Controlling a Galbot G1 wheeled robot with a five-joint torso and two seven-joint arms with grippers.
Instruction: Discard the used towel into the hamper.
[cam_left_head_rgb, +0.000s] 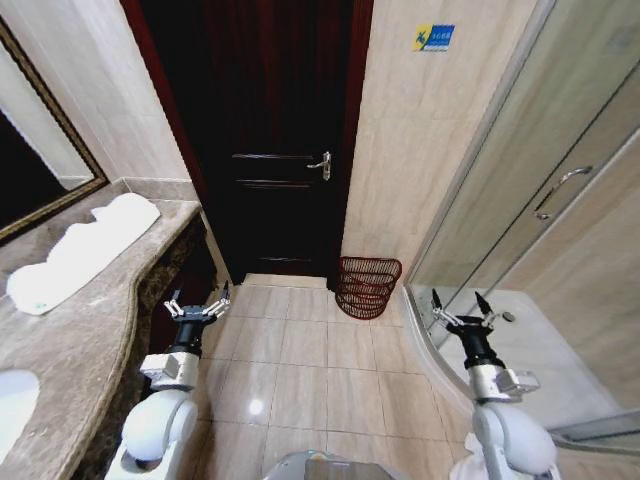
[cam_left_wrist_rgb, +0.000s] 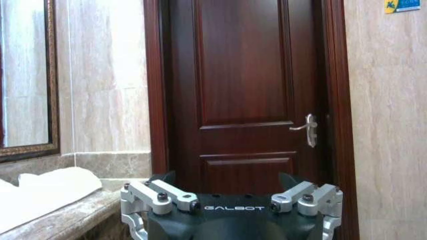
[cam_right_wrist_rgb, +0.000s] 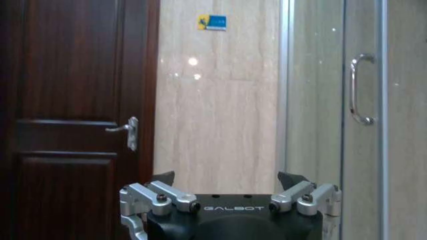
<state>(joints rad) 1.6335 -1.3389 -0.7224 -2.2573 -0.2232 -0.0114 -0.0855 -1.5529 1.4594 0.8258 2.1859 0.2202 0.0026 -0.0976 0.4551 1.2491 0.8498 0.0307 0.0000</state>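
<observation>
A white towel (cam_left_head_rgb: 85, 250) lies crumpled along the marble counter (cam_left_head_rgb: 70, 340) at the left; the left wrist view catches its end (cam_left_wrist_rgb: 50, 190). The hamper (cam_left_head_rgb: 367, 286), a dark reddish-brown openwork basket, stands on the floor by the wall, right of the door. My left gripper (cam_left_head_rgb: 198, 299) (cam_left_wrist_rgb: 227, 179) hovers open and empty beside the counter's front edge, below the towel's level. My right gripper (cam_left_head_rgb: 462, 306) (cam_right_wrist_rgb: 227, 179) is open and empty, held to the right of the hamper near the shower enclosure.
A dark wooden door (cam_left_head_rgb: 270, 140) with a metal handle (cam_left_head_rgb: 321, 164) is shut straight ahead. A glass shower enclosure (cam_left_head_rgb: 540, 230) with a handle (cam_right_wrist_rgb: 360, 90) fills the right side. A framed mirror (cam_left_head_rgb: 40, 170) hangs over the counter. Beige floor tiles (cam_left_head_rgb: 300, 360) lie between the arms.
</observation>
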